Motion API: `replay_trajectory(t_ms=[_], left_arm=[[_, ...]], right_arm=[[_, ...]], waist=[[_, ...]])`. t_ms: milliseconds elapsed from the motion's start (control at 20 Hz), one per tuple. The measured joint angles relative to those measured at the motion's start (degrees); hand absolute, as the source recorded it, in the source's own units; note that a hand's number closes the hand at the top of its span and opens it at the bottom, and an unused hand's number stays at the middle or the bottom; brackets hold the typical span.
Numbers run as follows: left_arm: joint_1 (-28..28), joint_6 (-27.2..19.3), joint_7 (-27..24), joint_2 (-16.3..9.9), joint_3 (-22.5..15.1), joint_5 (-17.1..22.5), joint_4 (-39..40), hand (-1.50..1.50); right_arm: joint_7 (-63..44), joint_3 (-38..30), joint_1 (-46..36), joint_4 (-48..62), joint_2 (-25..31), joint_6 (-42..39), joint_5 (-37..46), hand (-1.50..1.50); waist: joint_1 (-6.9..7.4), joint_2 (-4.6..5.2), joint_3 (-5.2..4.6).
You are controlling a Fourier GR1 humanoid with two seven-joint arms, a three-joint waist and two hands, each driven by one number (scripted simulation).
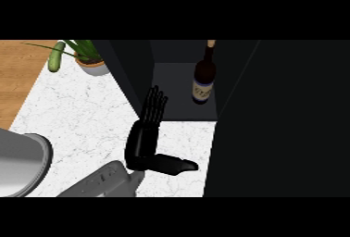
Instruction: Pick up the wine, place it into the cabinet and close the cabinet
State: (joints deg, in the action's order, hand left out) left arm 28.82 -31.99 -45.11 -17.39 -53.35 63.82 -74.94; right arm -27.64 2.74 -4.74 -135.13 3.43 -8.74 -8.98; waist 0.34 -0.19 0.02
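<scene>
1. Cabinet (287, 115): dark, fills the right side of the view; its compartment is open toward the counter.
2. Counter (75, 115): white marble top; a potted plant (89, 58) stands at the far left.
3. Left hand (147, 139): released, fingers straight and pointing at the cabinet's left wall, thumb out, holding nothing.
4. Wine bottle (203, 76): upright inside the cabinet, apart from the hand.

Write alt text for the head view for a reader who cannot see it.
A dark glass wine bottle with a pale label stands inside the open dark cabinet, while the robot's black left hand, fingers straight, reaches toward the cabinet's left wall. A potted green plant sits at the back of the white marble counter.
</scene>
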Motion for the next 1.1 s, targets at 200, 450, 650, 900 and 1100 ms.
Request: replay_trajectory(t_ms=[200, 450, 650, 900, 1100], left_arm=[[-3.96, 1.73, 1.71, -5.62, 0.14, -2.11, -7.87, -1.50], [-9.41, 5.10, 2.63, -12.67, 0.53, -4.03, -16.59, 1.50], [-14.47, 8.01, 3.09, -18.68, 2.74, -4.05, -23.24, 1.50], [-21.08, 12.03, 2.52, -26.25, 6.04, -3.24, -29.03, 1.50], [-26.36, 15.98, 1.12, -31.31, 9.78, -1.82, -30.79, -1.50]], right_arm=[[-0.94, 0.57, 0.68, -0.59, 1.85, -3.03, -2.92, 1.50], [0.04, 0.45, 2.50, -1.65, 5.21, -8.75, -5.71, 1.50], [-1.15, 4.12, 3.83, -2.01, 5.23, -10.51, -6.10, 1.50], [-2.43, 10.90, 5.56, -2.31, 3.67, -11.39, -6.52, 1.50], [-5.23, 19.01, 4.91, -2.55, 1.41, -9.81, -6.23, 1.50]], waist=[[0.10, -0.02, 0.02], [0.06, -0.04, 0.01], [0.09, -0.08, 0.00], [0.23, -0.13, -0.02], [0.33, -0.18, -0.06]])
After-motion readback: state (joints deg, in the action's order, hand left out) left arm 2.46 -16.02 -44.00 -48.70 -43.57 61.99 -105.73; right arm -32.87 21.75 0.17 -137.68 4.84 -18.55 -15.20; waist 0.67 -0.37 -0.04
